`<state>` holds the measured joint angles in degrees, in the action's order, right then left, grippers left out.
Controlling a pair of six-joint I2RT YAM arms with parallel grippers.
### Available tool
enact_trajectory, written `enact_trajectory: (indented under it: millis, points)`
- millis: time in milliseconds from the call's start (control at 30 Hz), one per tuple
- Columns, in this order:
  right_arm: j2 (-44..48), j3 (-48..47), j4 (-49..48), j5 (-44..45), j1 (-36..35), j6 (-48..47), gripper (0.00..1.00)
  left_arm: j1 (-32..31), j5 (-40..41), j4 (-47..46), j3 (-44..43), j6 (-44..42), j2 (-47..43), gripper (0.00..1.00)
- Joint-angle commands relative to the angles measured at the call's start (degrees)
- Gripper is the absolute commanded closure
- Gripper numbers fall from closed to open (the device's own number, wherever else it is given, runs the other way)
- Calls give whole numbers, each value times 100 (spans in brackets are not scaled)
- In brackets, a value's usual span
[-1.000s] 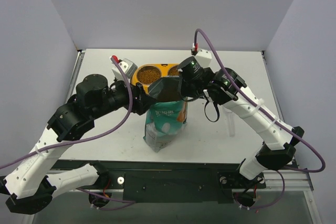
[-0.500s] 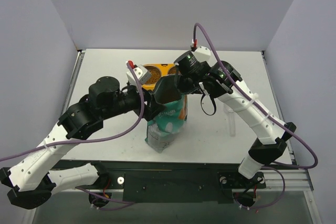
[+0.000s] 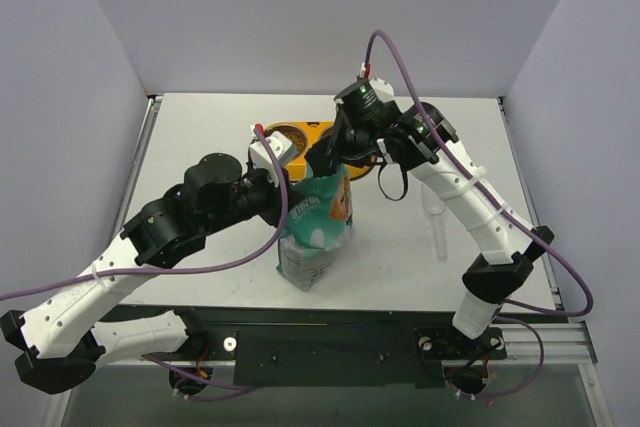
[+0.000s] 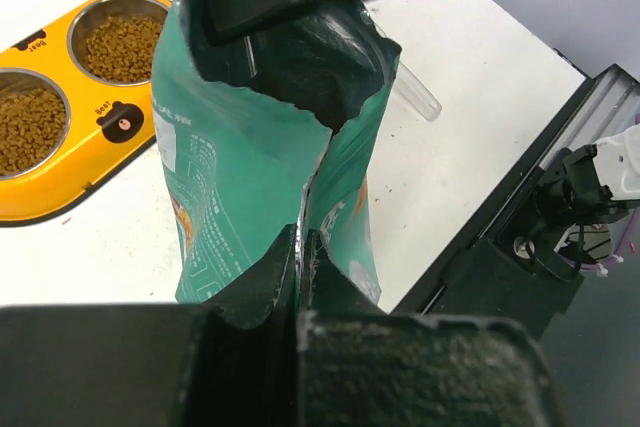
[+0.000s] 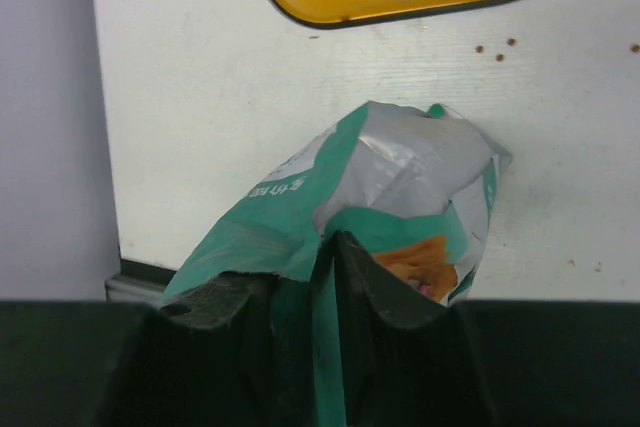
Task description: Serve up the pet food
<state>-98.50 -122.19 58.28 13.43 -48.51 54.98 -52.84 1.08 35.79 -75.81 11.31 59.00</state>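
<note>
1. Pet food [image 4: 32, 135]: small brown dry pellets, loose. A layer sits in both steel bowls [image 4: 120, 42] of the yellow feeder [image 4: 85, 162]. A few stray pellets [image 5: 495, 47] lie on the bench [image 3: 200, 127] just beside it. Whatever the bag holds is hidden
2. Handling, as a judgement: flows like gravel, rolls and bounces on a hard surface, and is too small to pinch. It moves only by way of the bag
3. Bag [image 3: 318, 222]: thin teal-and-white film with a silver lining, creased, its mouth torn jagged. It stands on the bench just in front of the feeder, the top slumping. Likely soft, slick and light at the top
4. Left gripper [image 4: 300, 247]: jaws closed to a slit on the near rim of the bag. Right gripper [image 5: 328, 247]: jaws slightly open and opening around a fold of the top edge
5. Best hold is the rim, opposite sides, to spread the mouth. The film could slip or tear further
</note>
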Motion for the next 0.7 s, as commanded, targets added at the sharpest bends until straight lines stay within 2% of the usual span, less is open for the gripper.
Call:
enact_trajectory:
  millis: [0, 33, 133, 200, 233, 300, 333, 367, 400, 433, 500, 600, 667]
  points:
    - [268, -332, -890, -2106, 849, -1872, 74, -42, 94, -195, -22, 90, -125, 99]
    - [400, -53, -915, -2421, 1017, -2443, 64, -42, 77, -204, -4, 186, -152, 100]
    - [1137, 852, -1371, -3441, 1641, -3220, 34, -34, 111, -318, 110, 450, -284, 100]
    - [1428, 1213, -1512, -3900, 1774, -3888, 25, -25, 147, -388, 215, 723, -406, 100]
    - [1482, 1328, -1548, -4179, 1801, -4342, 24, -16, 42, -432, 233, 854, -451, 100]
    - [1692, 1732, -1844, -4792, 2020, -4679, 23, 2, -98, -538, 347, 1021, -574, 100]
    - [1772, 2308, -2151, -5137, 2317, -4629, 23, 10, -108, -590, 400, 1083, -626, 100]
    - [1947, 2662, -3277, -6062, 2476, -4202, 23, 28, -308, -634, 418, 1197, -670, 100]
    - [2009, 3448, -4089, -6855, 2687, -3919, 23, 37, -397, -670, 461, 1259, -688, 100]
    - [2045, 3813, -5384, -7115, 2802, -3255, 23, 63, -537, -739, 471, 1329, -741, 100]
    - [1897, 4142, -6674, -7635, 2908, -2576, 23, 124, -696, -827, 532, 1435, -785, 100]
    - [1571, 4002, -7382, -8082, 2900, -1940, 23, 265, -881, -916, 550, 1558, -794, 100]
    - [1413, 4019, -8388, -8346, 2917, -1099, 23, 528, -1030, -890, 497, 1602, -768, 100]
